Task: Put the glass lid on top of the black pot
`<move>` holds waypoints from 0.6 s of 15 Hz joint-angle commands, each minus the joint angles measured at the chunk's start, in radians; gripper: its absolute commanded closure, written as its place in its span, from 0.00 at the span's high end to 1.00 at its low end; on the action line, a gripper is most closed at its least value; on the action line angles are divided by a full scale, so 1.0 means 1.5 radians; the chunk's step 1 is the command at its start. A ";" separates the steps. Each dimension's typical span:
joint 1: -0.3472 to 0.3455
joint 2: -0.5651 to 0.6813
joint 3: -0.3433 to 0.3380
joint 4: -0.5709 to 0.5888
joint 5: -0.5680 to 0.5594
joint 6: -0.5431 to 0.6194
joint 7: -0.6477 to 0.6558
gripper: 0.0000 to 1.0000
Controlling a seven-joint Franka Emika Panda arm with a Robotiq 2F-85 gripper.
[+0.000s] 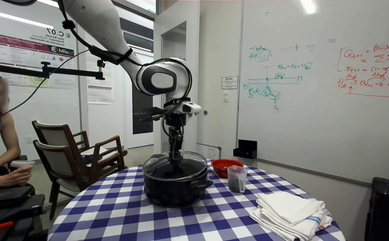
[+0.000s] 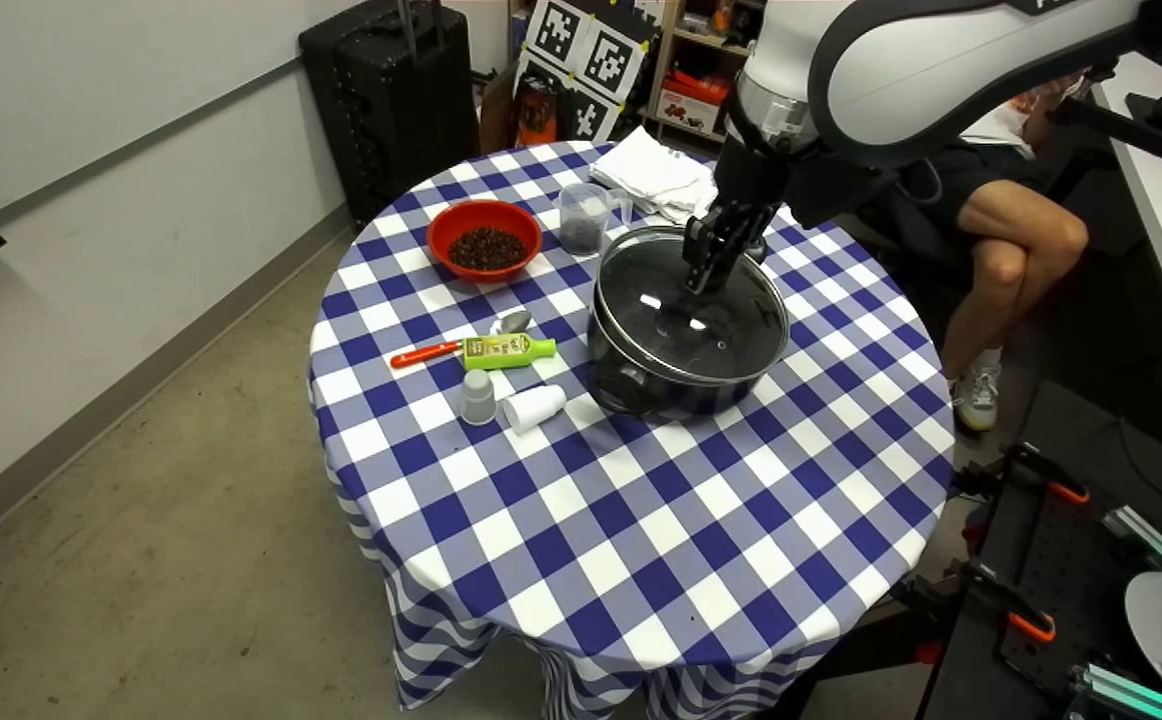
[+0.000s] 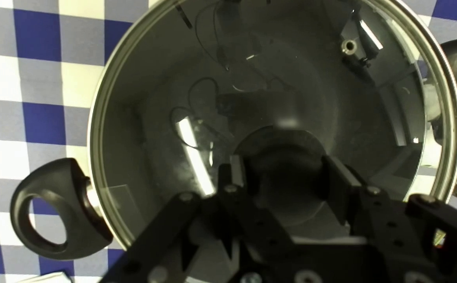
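Wrist view: glass lid [image 3: 153, 118] cropped @ top, btm behind tool [image 3: 286, 177].

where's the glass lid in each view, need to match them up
In an exterior view, the glass lid is below and slightly left of centre.
In an exterior view, the glass lid is right of and slightly above centre.
In the wrist view, the glass lid fills most of the picture, its lower part partly behind the fingers.
Shared landmark: the black pot, under the lid in all three.
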 commanded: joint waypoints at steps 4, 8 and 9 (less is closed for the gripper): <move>0.015 -0.017 -0.010 -0.016 -0.020 0.002 0.025 0.25; 0.015 -0.016 -0.010 -0.016 -0.018 -0.001 0.028 0.81; 0.015 -0.017 -0.010 -0.017 -0.018 -0.001 0.029 0.89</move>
